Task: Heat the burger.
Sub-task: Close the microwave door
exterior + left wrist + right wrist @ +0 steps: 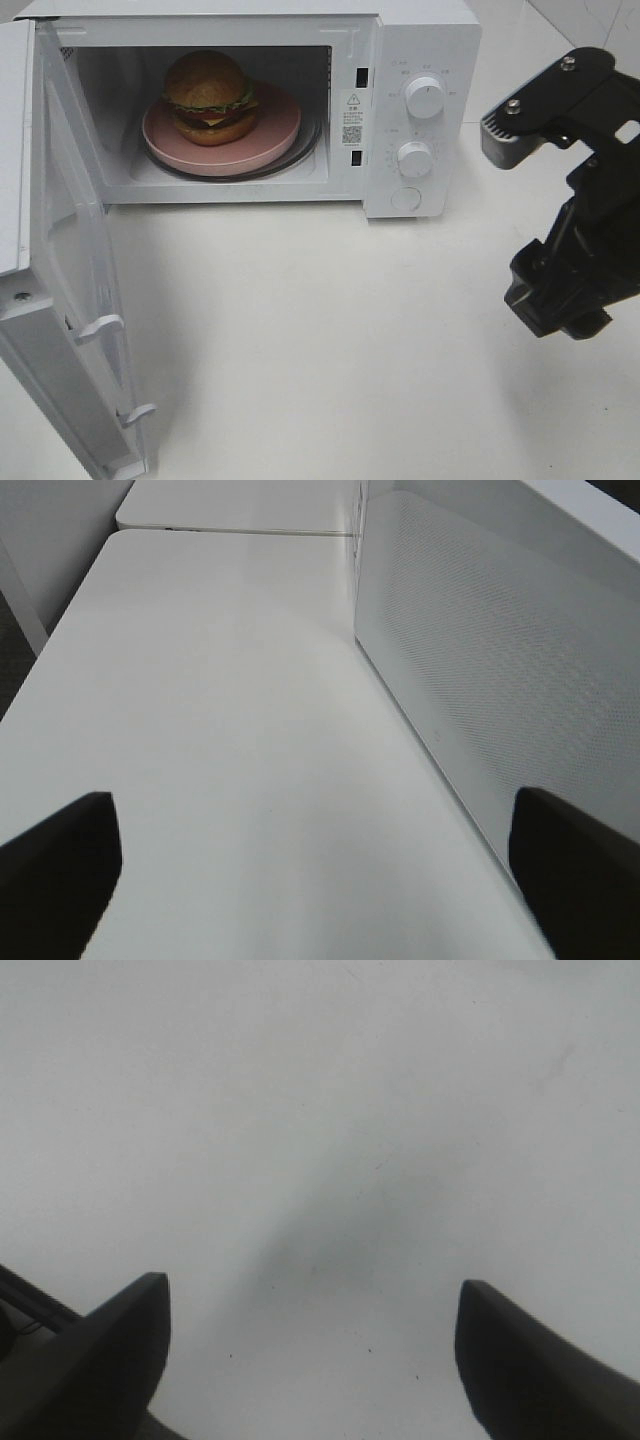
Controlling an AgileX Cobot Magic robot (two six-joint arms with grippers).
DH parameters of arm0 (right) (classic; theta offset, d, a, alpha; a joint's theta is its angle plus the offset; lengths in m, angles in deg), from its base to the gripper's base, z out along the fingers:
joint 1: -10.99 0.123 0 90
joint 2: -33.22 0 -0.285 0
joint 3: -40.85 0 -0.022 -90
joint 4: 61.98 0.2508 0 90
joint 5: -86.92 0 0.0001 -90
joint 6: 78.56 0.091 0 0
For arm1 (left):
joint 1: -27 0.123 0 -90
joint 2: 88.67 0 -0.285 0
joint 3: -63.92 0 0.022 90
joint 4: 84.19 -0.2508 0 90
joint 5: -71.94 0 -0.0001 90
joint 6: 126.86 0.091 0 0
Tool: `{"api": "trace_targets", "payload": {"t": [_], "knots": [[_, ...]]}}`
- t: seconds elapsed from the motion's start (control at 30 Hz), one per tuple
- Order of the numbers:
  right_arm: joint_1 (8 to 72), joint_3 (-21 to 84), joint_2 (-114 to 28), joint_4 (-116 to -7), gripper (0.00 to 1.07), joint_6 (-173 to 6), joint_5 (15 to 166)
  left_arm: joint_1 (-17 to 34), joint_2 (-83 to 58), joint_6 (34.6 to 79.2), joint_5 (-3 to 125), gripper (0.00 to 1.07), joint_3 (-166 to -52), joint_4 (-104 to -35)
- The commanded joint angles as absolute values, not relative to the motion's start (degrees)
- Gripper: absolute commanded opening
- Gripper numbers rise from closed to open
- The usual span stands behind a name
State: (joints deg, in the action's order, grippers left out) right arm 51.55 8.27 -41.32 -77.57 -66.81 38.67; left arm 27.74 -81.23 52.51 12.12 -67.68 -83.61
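Note:
The burger (208,97), with a brown domed bun, green lettuce and a dark patty, sits on a round pink plate (275,135) inside the white microwave (420,40). The microwave door (75,300) hangs wide open to the left. My right gripper (560,115) is open and empty, above the bare table to the right of the microwave; its wrist view shows it (310,1360) over white tabletop only. My left gripper (315,880) is open and empty beside a white dotted panel (480,670) of the microwave. It is out of the exterior high view.
Two round knobs (425,98) (414,158) and a round button (405,199) are on the microwave's right-hand panel. White tabletop (320,330) stretches in front of the microwave. A second white table (240,505) adjoins at the far end in the left wrist view.

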Motion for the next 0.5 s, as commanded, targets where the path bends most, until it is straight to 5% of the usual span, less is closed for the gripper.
{"api": "trace_targets", "payload": {"t": [0.03, 0.5], "knots": [[51.72, 8.04, -39.32, -77.51, 0.76, -66.75, 36.55, 27.57, -82.26, 52.51, 12.64, 0.98, -67.45, -83.56], [50.75, 0.65, -24.3, -76.82, 0.76, -65.72, 31.17, 27.57, -82.26, 52.51, 12.64, 0.98, -67.45, -83.56]]}}
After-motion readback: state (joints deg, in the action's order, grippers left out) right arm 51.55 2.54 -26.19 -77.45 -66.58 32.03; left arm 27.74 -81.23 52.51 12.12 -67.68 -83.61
